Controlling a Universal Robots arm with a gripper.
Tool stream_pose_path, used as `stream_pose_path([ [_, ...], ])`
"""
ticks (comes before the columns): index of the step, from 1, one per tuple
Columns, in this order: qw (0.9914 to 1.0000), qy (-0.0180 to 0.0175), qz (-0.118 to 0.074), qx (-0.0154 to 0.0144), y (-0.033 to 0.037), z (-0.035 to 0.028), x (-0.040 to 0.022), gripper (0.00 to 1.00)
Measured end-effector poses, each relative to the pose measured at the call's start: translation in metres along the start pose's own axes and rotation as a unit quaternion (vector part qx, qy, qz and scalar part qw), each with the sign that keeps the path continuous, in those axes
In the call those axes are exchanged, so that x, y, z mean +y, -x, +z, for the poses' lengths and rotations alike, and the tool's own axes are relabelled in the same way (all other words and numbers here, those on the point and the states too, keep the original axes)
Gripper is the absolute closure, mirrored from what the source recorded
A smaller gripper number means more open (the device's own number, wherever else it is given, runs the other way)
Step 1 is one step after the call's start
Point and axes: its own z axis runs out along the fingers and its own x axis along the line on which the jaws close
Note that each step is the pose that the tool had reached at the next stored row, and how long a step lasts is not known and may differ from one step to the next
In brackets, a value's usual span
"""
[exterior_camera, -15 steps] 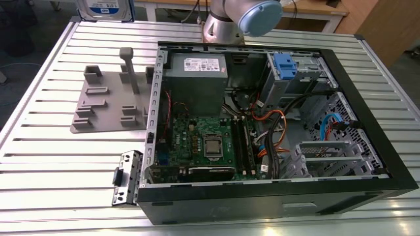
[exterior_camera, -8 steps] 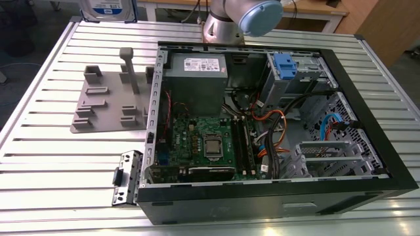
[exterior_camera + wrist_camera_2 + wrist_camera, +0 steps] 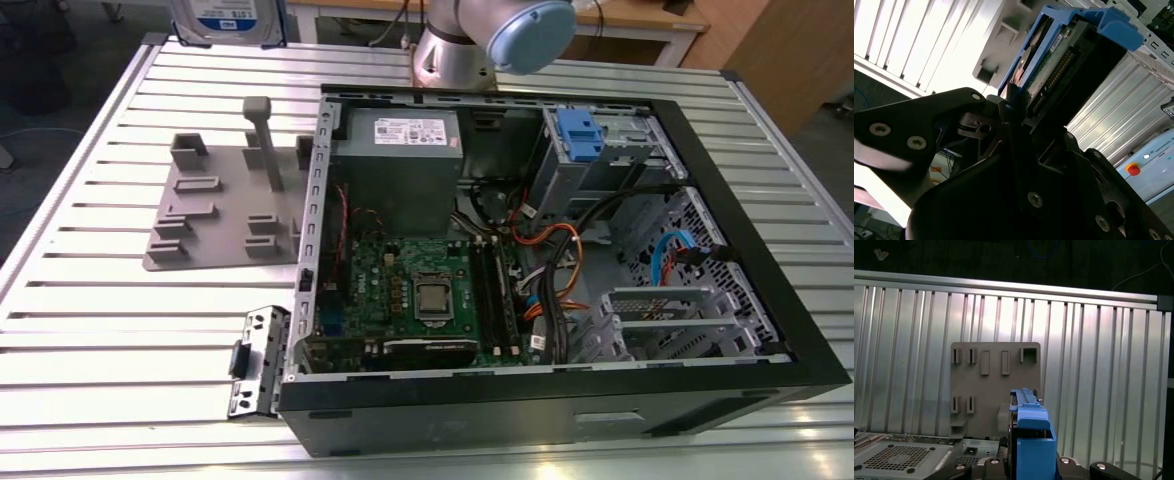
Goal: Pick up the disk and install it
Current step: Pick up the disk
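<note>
Ribbed metal table [image 3: 80, 300] underneath, with a grey fixture [image 3: 989, 385] ahead of the jaws, past the disk's tip. Grips the disk [image 3: 1069, 55] edge-on in the gripper [image 3: 1026, 112], jaws closed on its sides, blue carrier end jutting beyond them, clear of the fixture. Looks like pickup done, install not yet. Calls for squaring the carrier to a bay in the open computer case [image 3: 561, 400] beside the jaws.

Clamped in the jaws, the disk [image 3: 227, 18], silver with a white-and-blue label and framed by a bright blue carrier [image 3: 1033, 437], hung upright above a corner of the bench [image 3: 80, 330].
</note>
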Motion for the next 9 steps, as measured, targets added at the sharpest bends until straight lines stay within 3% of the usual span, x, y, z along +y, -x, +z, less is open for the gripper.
stream_pose_path([
  [9,1.0,0.0,0.0,0.0,-0.0029,-0.0001,-0.0095,0.64],
])
